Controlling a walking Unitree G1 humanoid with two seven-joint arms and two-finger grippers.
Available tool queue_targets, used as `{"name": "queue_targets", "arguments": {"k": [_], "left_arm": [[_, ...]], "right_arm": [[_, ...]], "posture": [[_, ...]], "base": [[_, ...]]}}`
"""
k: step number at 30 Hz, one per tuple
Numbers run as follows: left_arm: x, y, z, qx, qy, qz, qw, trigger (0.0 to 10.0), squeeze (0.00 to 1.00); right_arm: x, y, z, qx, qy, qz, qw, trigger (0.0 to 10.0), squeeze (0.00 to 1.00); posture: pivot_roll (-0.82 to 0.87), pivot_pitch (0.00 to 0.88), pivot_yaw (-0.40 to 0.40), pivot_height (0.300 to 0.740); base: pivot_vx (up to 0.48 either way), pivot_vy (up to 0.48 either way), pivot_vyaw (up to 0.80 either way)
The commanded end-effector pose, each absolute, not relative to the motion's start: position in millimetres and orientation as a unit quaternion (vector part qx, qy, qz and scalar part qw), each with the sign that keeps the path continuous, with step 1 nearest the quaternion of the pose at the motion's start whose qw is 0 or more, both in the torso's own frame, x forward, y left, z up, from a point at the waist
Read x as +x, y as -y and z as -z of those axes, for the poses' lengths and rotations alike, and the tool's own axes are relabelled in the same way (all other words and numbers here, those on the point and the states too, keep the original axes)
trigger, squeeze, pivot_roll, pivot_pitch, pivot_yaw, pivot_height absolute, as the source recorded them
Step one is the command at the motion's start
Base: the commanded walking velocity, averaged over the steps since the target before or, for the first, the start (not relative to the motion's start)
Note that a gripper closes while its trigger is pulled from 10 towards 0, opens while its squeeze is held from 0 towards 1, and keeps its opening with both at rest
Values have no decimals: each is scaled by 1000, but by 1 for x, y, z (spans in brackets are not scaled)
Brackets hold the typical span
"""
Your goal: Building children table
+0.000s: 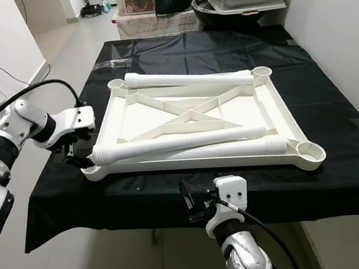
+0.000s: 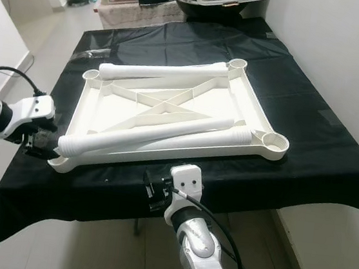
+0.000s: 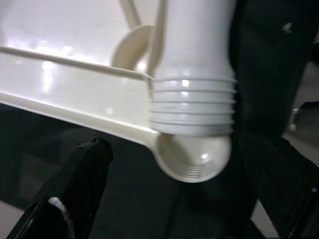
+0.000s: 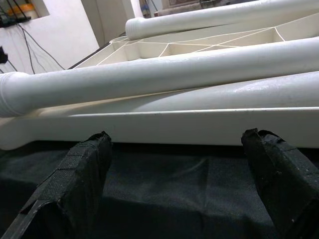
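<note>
Upturned tabletop (image 1: pixel 270 103) lay on a black-draped table (image 1: pixel 336 126) with loose legs across it.

The left gripper (image 1: pixel 73 155) stood spread apart at the near-left corner socket (image 3: pixel 192 159), by the threaded end of a leg (image 1: pixel 185 141). The right gripper (image 1: pixel 188 200), fingers (image 4: pixel 79 174) parted and empty, faced the near edge.

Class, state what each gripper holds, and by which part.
Nothing is held. The left gripper is open around the table leg's threaded end; the right gripper is open.
</note>
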State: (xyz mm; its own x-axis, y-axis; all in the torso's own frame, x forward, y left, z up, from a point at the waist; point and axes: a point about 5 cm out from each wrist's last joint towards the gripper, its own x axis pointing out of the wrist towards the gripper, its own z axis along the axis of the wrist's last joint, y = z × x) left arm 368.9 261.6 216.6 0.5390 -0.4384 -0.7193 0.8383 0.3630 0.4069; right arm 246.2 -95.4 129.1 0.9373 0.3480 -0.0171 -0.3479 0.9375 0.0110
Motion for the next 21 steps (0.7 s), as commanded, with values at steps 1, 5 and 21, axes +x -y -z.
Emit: {"name": "queue_targets", "arguments": {"k": [1,5,21], "left_arm": [[368,-265,-211,397,-267,401,781,10000,0],[368,-263,-210,392,-269,406,780,10000,0],[370,-256,-203,381,-281,425,772,10000,0]], "right_arm": [[242,88,-130,13,-13,-192,981,10000,0],[241,88,-131,13,-14,-191,981,10000,0],[238,90,-134,15,-16,-185,983,10000,0]], "posture": [[-7,116,163,740],[-12,119,167,740],[-13,148,189,740]], "base": [[0,0,0],[0,0,0],[0,0,0]]}}
